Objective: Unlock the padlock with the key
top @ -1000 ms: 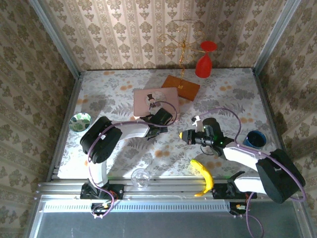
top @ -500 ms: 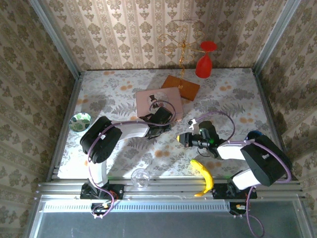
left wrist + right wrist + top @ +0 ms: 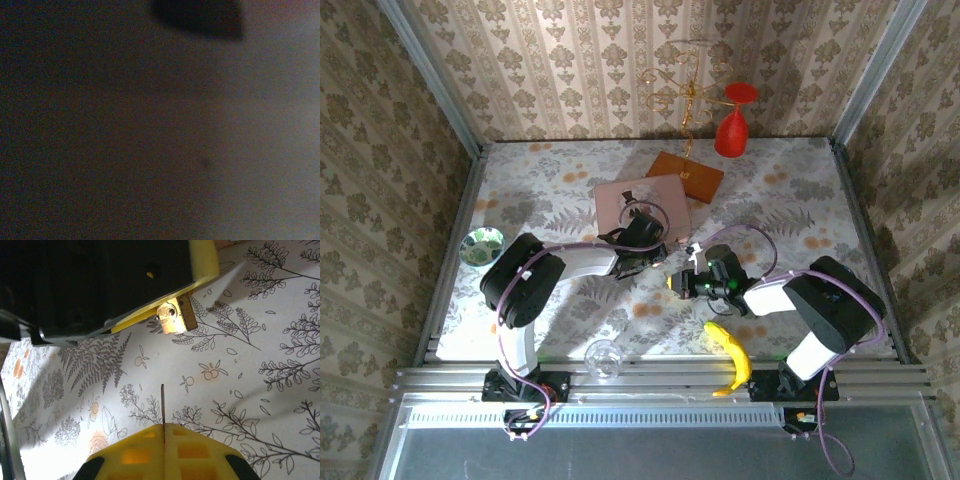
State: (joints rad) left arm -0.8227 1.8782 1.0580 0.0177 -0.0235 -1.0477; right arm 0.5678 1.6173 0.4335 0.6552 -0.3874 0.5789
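Some open table (image 3: 250, 360), key (image 3: 162, 407) short of padlock (image 3: 176, 318)

This is a robot test cell dressed up as a domestic room. Damask wallpaper (image 3: 570, 60) covers the walls, yet bare aluminium posts (image 3: 427, 70) frame the corners. A metal rail (image 3: 660, 376) runs along the near edge, with the left arm (image 3: 585, 262) and the right arm (image 3: 835, 305) bolted to it, both trailing purple cables (image 3: 770, 228). The table wears a floral printed cover (image 3: 550, 165) scattered with unrelated household props — a red goblet (image 3: 735, 120), a gold wire stand (image 3: 685, 80), a banana (image 3: 730, 355), a clear glass (image 3: 603, 357), a small shiny bowl (image 3: 481, 245), a pink box (image 3: 640, 203) and a brown box (image 3: 685, 176).
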